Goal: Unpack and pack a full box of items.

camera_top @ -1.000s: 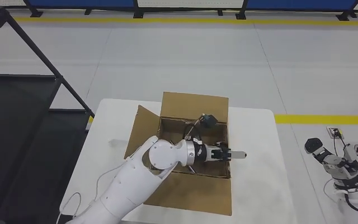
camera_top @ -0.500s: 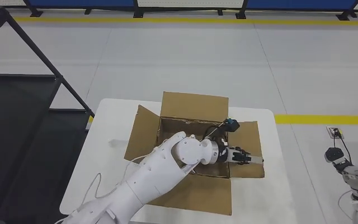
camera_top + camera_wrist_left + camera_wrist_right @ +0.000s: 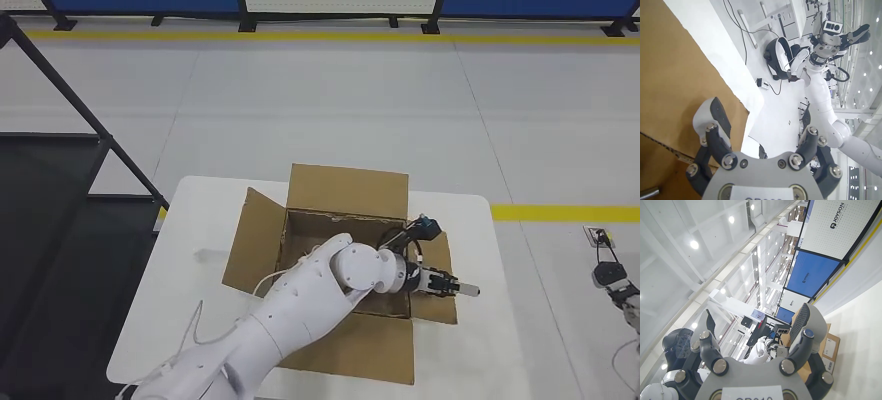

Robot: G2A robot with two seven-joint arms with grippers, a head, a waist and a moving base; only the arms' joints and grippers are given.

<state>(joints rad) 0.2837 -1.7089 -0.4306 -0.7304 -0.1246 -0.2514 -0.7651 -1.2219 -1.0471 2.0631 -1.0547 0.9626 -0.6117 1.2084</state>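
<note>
The cardboard box (image 3: 348, 190) sits on the table (image 3: 200, 255), flaps spread. The left end effector (image 3: 762, 115), released and empty, hovers over a side flap (image 3: 677, 66), so this is probably the opening step. Next, it needs to dip inside past the rim.

your left gripper (image 3: 762, 117) out ahead of you, jaws spread wide, your right gripper (image 3: 756, 315) off to your right side, tilted upward, jaws apart
</note>
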